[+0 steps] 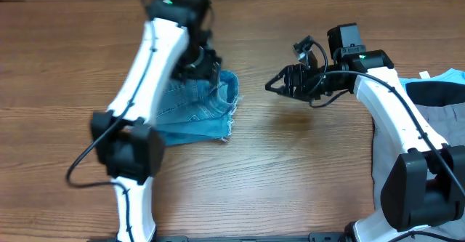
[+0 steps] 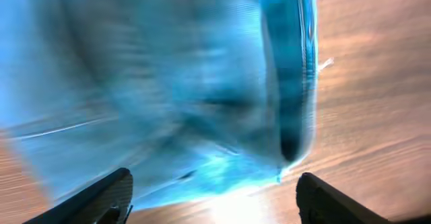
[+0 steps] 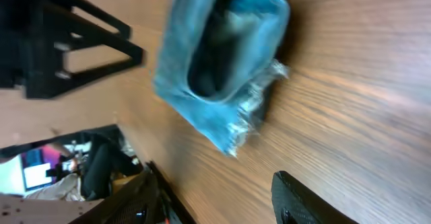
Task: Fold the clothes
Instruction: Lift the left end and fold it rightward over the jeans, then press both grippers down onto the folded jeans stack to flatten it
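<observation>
The jeans (image 1: 200, 110), soft but rather heavy denim, are lying folded on the left half of the tabletop (image 1: 290, 169) under the left gripper (image 1: 209, 69), which is standing wide open and empty, while the right gripper (image 1: 272, 84) is hovering half open, also empty; a thick folded edge is probably offering the best hold.

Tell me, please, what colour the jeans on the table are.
Light blue; the jeans show best in the overhead view.
</observation>
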